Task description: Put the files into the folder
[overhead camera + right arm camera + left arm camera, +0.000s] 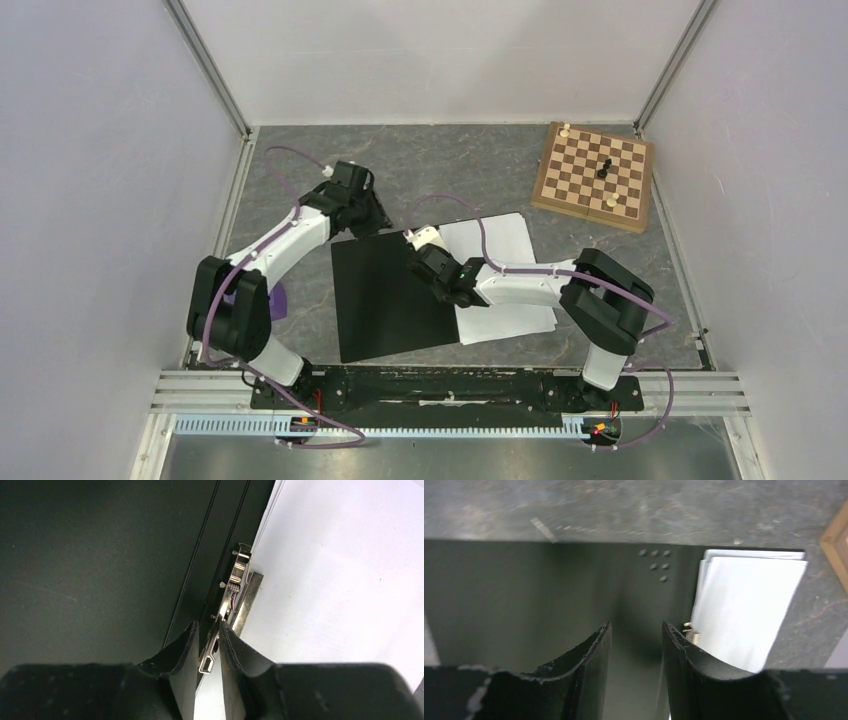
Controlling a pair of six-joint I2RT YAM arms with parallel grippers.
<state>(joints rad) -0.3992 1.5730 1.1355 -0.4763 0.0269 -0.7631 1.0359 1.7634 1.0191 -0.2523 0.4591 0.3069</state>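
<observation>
The folder [385, 295] lies open in the middle of the table, its black inner face [524, 595] [90, 555] up. The white files [500, 270] [744, 605] [340, 580] lie on its right half, beside the metal clip [235, 587] at the spine. My left gripper [376, 226] [636, 630] hangs open over the far edge of the black cover, with nothing between its fingers. My right gripper [445, 285] [209, 627] is at the spine, its two fingers shut narrowly on the near end of the clip's lever.
A wooden chessboard [594, 175] [836, 545] with a few pieces sits at the back right. A small purple object [277, 298] lies by the left arm. White walls close in the table on three sides.
</observation>
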